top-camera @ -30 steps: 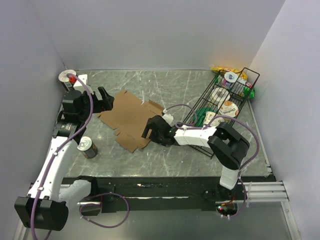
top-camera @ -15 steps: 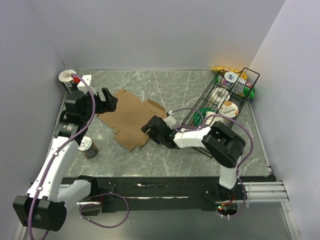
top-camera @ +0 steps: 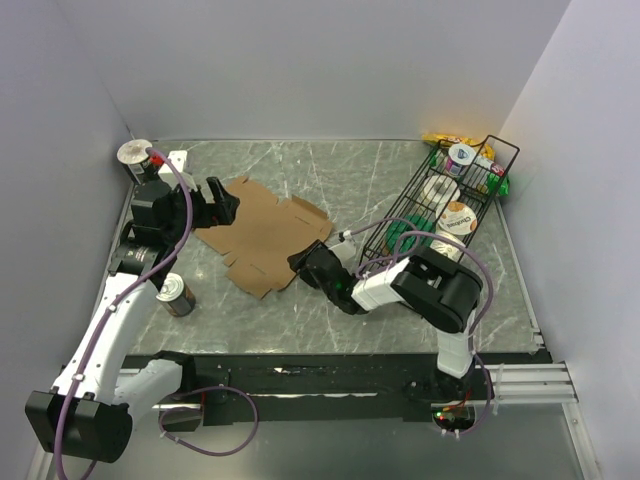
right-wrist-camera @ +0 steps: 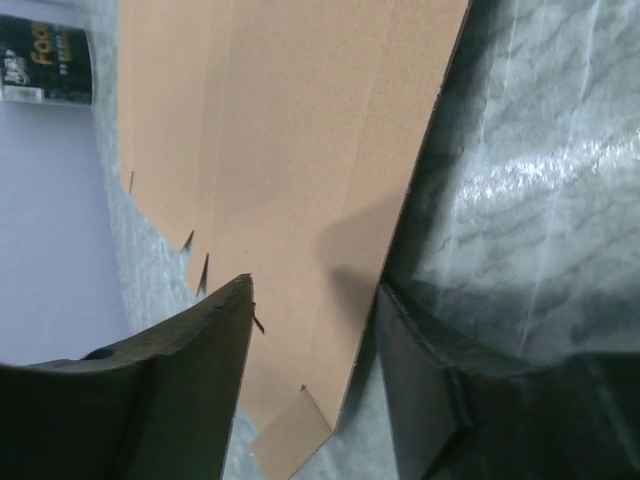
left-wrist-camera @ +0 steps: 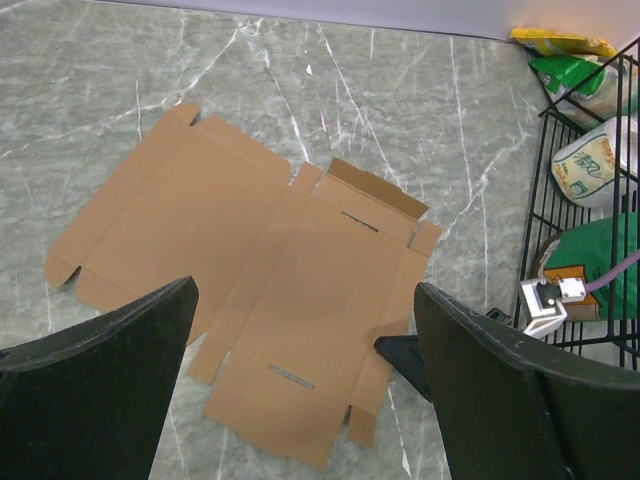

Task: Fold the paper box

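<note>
The paper box (top-camera: pixel 270 232) is lying flat and unfolded on the surface (top-camera: pixel 340 170), left of centre. The right hand (top-camera: pixel 300 263) is straddling its near-right edge, fingers partly spread with the cardboard between them and not yet pinching, probably to lift that flap. The left hand (top-camera: pixel 226 201) is hovering over the far-left corner, spread wide, likely ready to steady the sheet.

The left arm (top-camera: pixel 105 325) and right arm (top-camera: pixel 378 288) share white link shells and black joint housings; a purple cable (top-camera: pixel 176 200) loops loosely along each; the left gripper (left-wrist-camera: pixel 305 300) ends in broad matte-black fingers (left-wrist-camera: pixel 100 390) with rounded tips; the right gripper (right-wrist-camera: pixel 315 290) has equally dark ones.
</note>
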